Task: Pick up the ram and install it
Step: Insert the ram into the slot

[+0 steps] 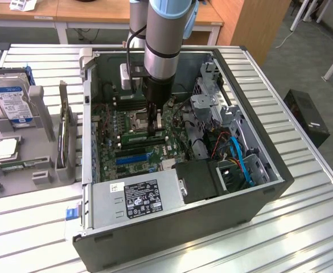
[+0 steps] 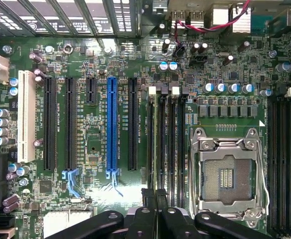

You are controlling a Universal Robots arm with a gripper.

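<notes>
The ram (image 1: 133, 137) is a thin green stick standing on edge in a memory slot beside the CPU socket (image 1: 139, 119), inside the open computer case (image 1: 251, 205). My gripper (image 1: 153, 126) reaches straight down into the case, its two black fingers pinched on the stick's upper edge. In the wrist view the fingertips (image 2: 147, 195) stand close together at the end of the outermost of the black memory slots (image 2: 167, 139), next to the open CPU socket (image 2: 227, 174). From there the stick is edge-on and hard to tell from the slot.
A grey fixture (image 1: 41, 114) at the exterior view's left holds a hard drive (image 1: 9, 99), a CPU (image 1: 5, 149) and an upright expansion card (image 1: 65, 128). The power supply (image 1: 143, 196) and cable bundles (image 1: 237, 156) crowd the case. Expansion slots include a blue one (image 2: 113, 129).
</notes>
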